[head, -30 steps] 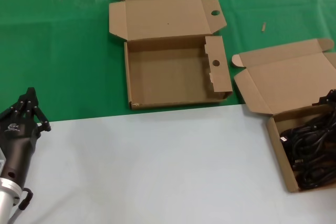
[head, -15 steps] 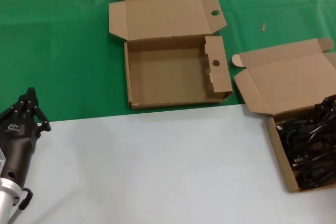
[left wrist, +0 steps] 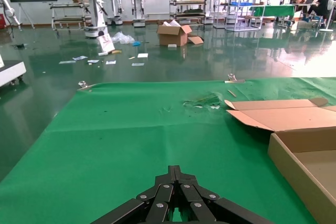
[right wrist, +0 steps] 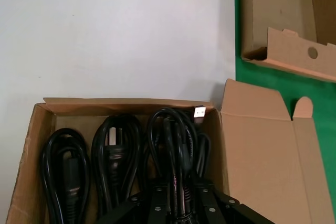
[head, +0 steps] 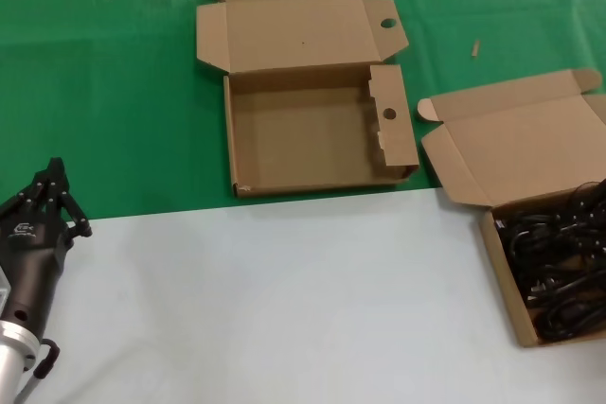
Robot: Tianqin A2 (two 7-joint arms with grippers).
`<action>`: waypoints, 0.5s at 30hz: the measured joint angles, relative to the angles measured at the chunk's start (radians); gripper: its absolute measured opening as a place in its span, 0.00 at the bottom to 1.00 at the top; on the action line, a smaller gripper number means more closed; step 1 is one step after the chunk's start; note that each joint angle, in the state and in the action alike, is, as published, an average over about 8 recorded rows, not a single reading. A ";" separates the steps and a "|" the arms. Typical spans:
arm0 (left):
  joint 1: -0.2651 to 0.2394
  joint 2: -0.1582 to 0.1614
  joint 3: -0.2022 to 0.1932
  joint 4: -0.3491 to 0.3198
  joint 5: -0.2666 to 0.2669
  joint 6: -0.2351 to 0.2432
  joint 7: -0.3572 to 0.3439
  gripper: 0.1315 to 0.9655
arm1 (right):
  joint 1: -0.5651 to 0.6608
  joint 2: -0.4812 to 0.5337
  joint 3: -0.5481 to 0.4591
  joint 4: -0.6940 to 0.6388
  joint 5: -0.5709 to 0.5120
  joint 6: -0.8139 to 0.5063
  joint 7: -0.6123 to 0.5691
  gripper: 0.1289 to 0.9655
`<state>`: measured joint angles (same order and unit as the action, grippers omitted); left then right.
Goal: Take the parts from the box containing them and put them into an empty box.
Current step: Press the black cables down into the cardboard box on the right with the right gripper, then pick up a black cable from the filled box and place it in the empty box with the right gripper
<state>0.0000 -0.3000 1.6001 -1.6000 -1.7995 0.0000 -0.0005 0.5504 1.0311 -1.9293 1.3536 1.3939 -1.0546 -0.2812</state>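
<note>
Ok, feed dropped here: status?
Left gripper parked, shut. Right gripper closing on a cable in the full box. Empty box unobstructed.

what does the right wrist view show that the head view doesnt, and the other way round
Only the right wrist view shows the right gripper clearly, its fingers closing around a raised black cable over the box of cables, with separate coils lying side by side inside.

Of the two, only the head view shows the left gripper, parked at the table's near left, and the empty box whole, with its holed partition and lid flap.

Both show the cable box with its lid open, part of the empty box, the green cloth and the pale tabletop.
</note>
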 joint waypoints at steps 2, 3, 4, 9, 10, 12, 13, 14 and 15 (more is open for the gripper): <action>0.000 0.000 0.000 0.000 0.000 0.000 0.000 0.01 | -0.002 -0.006 -0.002 -0.010 0.000 0.005 -0.006 0.11; 0.000 0.000 0.000 0.000 0.000 0.000 0.000 0.01 | -0.004 -0.009 -0.003 -0.016 0.001 0.008 -0.009 0.11; 0.000 0.000 0.000 0.000 0.000 0.000 0.000 0.01 | -0.007 -0.012 -0.004 -0.022 0.002 0.011 -0.013 0.10; 0.000 0.000 0.000 0.000 0.000 0.000 0.000 0.01 | -0.019 -0.018 -0.005 -0.038 0.008 0.020 -0.021 0.08; 0.000 0.000 0.000 0.000 0.000 0.000 0.000 0.01 | -0.020 -0.017 -0.004 -0.038 0.009 0.020 -0.020 0.07; 0.000 0.000 0.000 0.000 0.000 0.000 0.000 0.01 | -0.019 -0.012 -0.002 -0.032 0.012 0.015 -0.013 0.07; 0.000 0.000 0.000 0.000 0.000 0.000 0.000 0.01 | -0.017 -0.008 -0.001 -0.026 0.013 0.011 -0.008 0.07; 0.000 0.000 0.000 0.000 0.000 0.000 0.000 0.01 | -0.015 -0.003 0.001 -0.020 0.014 0.006 -0.001 0.07; 0.000 0.000 0.000 0.000 0.000 0.000 0.000 0.01 | -0.012 0.003 0.003 -0.011 0.014 0.000 0.007 0.07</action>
<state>0.0000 -0.3000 1.6001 -1.6000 -1.7995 0.0000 -0.0004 0.5386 1.0345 -1.9263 1.3426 1.4082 -1.0547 -0.2744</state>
